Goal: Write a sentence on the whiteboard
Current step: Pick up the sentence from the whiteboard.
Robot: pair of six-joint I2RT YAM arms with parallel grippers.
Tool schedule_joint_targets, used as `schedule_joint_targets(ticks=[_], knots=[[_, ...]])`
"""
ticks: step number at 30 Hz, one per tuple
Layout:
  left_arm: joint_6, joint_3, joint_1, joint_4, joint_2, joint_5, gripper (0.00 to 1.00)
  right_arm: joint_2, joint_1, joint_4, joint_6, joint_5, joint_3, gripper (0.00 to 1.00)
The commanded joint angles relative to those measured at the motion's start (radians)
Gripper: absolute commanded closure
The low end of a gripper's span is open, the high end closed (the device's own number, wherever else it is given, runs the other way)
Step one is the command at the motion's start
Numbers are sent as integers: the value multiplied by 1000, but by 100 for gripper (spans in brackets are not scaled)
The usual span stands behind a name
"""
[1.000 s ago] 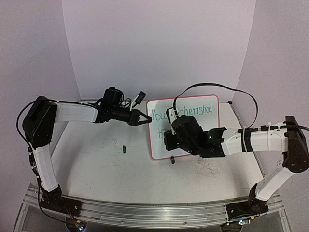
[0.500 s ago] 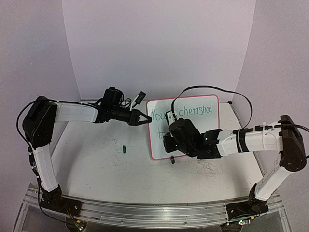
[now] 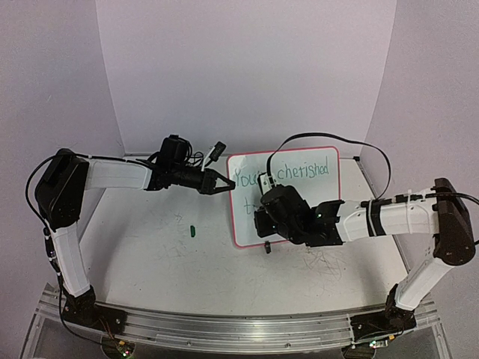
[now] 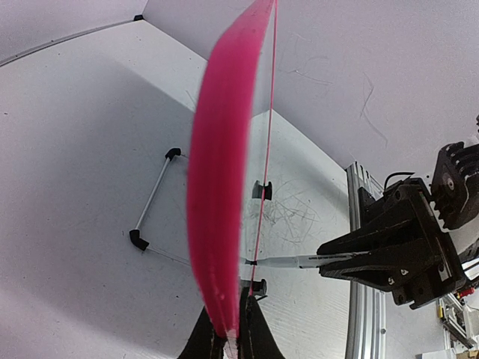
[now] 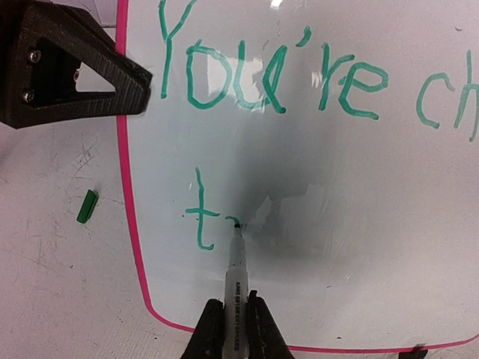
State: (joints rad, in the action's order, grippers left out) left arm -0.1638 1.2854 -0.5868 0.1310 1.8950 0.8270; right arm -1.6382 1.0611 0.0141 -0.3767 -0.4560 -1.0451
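Note:
The whiteboard (image 3: 318, 185) stands tilted at the table's back, white with a pink frame (image 4: 221, 187). The sentence (image 3: 299, 171) is in green: "You're cherished" on top (image 5: 269, 75), with a lone "t" (image 5: 200, 213) starting the second line. My left gripper (image 3: 227, 185) is shut on the board's left edge, its fingers pinching the frame (image 4: 230, 329). My right gripper (image 5: 236, 318) is shut on a white marker (image 5: 236, 262). The marker's tip touches the board just right of the "t", where a short green stroke begins. In the top view the right wrist (image 3: 281, 206) covers the lower board.
A green marker cap (image 3: 192, 230) lies on the table left of the board. A black foot (image 3: 267, 247) shows under the board's bottom edge. Grey scribble marks (image 3: 322, 262) cover the tabletop in front. A metal rail (image 3: 239, 325) runs along the near edge.
My right arm has shifted slightly left along the lower part of the board with the marker. The left arm and the board have not moved.

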Motion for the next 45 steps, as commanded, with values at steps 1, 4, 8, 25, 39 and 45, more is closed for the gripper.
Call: schedule_joint_targets(ticks=[1, 4, 8, 25, 39, 45], knots=[[63, 9, -5, -31, -19, -71, 100, -4, -1, 12, -29, -1, 5, 100], [62, 9, -5, -31, -19, -70, 100, 0, -1, 14, -40, 12, 17, 100], [63, 11, -6, -31, -16, -71, 100, 4, -1, 14, -49, 28, 27, 100], [62, 10, -7, -31, -16, -69, 100, -5, 1, 15, -51, 14, 9, 100], [63, 9, -8, -31, -21, -72, 100, -8, -26, 13, -30, -23, -37, 100], [63, 9, -8, -31, -20, -71, 100, 7, -44, 12, -36, -45, -32, 100]])
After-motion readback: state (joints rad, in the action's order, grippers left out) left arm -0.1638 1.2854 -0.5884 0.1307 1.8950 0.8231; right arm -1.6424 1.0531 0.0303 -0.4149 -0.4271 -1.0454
